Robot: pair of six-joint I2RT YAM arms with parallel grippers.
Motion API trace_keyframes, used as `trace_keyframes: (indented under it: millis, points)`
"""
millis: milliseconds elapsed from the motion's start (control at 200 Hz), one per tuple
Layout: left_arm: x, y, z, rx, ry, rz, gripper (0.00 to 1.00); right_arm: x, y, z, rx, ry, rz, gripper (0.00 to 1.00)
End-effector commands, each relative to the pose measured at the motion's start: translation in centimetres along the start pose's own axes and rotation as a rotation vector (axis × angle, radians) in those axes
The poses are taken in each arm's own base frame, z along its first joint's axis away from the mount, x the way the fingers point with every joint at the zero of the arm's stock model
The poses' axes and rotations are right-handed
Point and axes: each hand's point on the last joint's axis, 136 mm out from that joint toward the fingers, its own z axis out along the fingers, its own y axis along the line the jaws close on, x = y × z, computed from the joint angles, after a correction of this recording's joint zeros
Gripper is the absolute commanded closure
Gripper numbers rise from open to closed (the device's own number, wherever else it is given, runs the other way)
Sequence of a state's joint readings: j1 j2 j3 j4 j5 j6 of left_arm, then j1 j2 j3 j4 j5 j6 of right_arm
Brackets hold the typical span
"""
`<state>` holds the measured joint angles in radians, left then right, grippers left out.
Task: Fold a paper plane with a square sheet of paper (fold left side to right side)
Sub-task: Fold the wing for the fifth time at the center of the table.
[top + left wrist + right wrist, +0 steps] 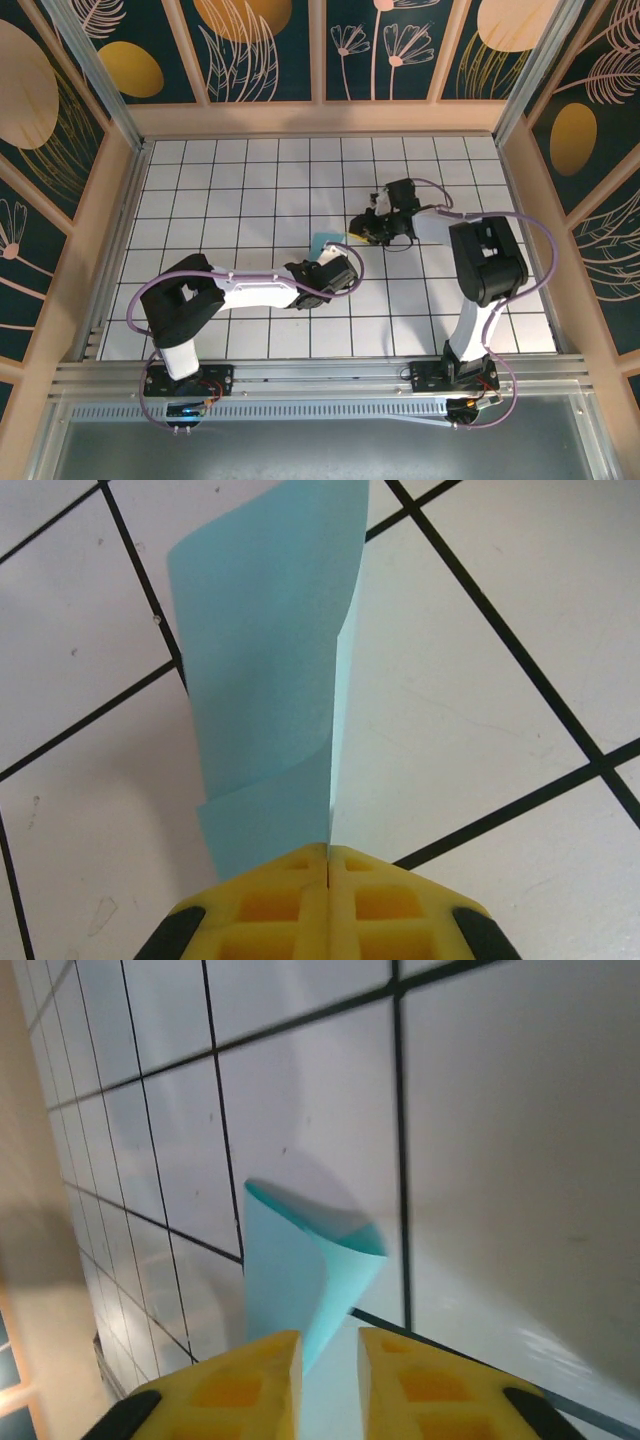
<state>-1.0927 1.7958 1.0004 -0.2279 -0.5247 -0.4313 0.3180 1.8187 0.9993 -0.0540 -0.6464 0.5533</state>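
Speaker 1: How does the paper [325, 243] look?
Speaker 2: Light blue, curled upright, at the middle of the table [200, 190]. The left gripper [328, 855] clamps its edge from 5 o'clock; the right gripper [330, 1345], at its 2 o'clock, hangs with fingers parted.

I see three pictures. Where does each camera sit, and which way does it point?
Top external: fixed above and behind, looking down on the tiled table; left arm, right arm and bases show.
Left wrist: on the left arm, looking along the left tool, its yellow fingers shut on the blue paper.
Right wrist: on the right arm, looking past the right tool, fingers apart, at that paper.
Shared: both wrist views show the paper and tiles.
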Motion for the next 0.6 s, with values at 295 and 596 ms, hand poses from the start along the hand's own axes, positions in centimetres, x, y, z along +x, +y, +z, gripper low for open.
trace_keyframes:
  millis: [295,596]
  points:
    - [-2.7,-3.2,-1.2,0.285,-0.025,-0.177,1.00,-3.8,-1.6,-9.3,0.061,-0.317,-0.086,0.64]
    - [-4.1,-3.4,-1.2,0.513,0.012,-0.378,1.00,-1.6,-1.6,-8.4,-0.016,-0.265,-0.119,0.62]
